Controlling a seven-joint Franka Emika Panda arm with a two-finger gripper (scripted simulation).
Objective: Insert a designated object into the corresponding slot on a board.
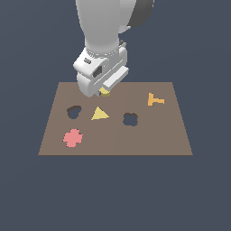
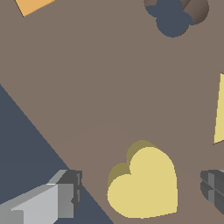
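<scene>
The flat brown board (image 1: 135, 140) has a smooth matte face. A thick golden-yellow heart (image 2: 144, 183) with two rounded lobes lies flat on it near the far edge, between the two grey fingers (image 2: 65, 192) of the gripper (image 1: 104, 91). The jaws stand wide, clear of the heart on both sides, holding nothing. The dark heart-shaped hole (image 1: 74, 111) lies nearer the front, toward the exterior view's left of the heart. Also on the board are a pale yellow triangle (image 1: 99, 113), a clover-shaped hole (image 1: 130, 119), an orange T-piece (image 1: 154, 99) and a pink cross (image 1: 72, 138).
</scene>
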